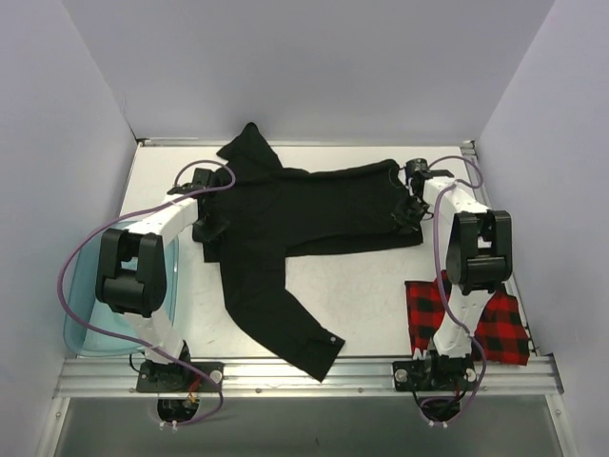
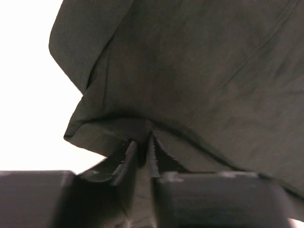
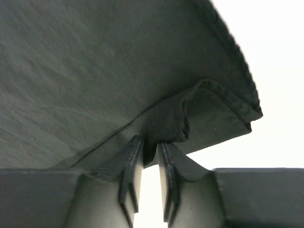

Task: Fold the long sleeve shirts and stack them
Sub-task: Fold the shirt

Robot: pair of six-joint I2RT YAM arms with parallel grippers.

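The plain black shirt [image 1: 304, 214] lies spread across the middle of the table, one sleeve running toward the near edge [image 1: 295, 328] and one toward the far wall. My left gripper [image 1: 211, 228] is shut on the shirt's left edge; in the left wrist view the black cloth [image 2: 190, 71] is pinched between the fingertips [image 2: 129, 154]. My right gripper [image 1: 409, 211] is shut on the shirt's right edge; the right wrist view shows a fold of hem [image 3: 166, 123] between its fingertips [image 3: 135, 152]. The red-and-black check shirt [image 1: 504, 324] lies folded at the near right.
A translucent teal-blue tub [image 1: 86, 319] stands at the near left, partly under the left arm. White walls enclose the table on three sides. A metal rail [image 1: 304, 376] runs along the near edge.
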